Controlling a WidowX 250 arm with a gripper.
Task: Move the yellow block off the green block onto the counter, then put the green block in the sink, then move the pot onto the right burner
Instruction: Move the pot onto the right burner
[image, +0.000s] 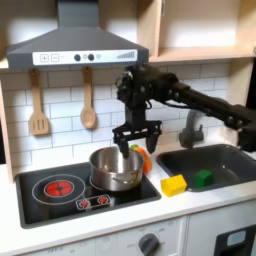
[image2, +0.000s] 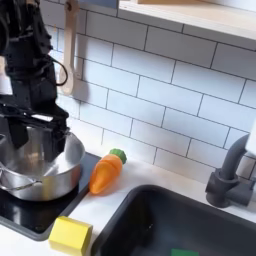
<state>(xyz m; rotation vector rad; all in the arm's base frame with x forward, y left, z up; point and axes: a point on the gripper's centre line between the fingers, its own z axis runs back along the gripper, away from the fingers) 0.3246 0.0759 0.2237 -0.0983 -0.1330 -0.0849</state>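
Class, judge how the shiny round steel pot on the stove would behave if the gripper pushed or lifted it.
The shiny round steel pot looks rigid, so it should not flex. Its polished wall probably slips in the gripper. Wide and shallow on the black stove panel, it likely slides rather than tips.

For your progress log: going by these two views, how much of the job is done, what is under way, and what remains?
Done, apparently: the yellow block sits on the counter, and the green block lies inside the sink. Under way: the gripper hangs open above the pot in both exterior views. Left: the pot sits on the burner at the first exterior view's right already; whether it needs shifting is unclear.
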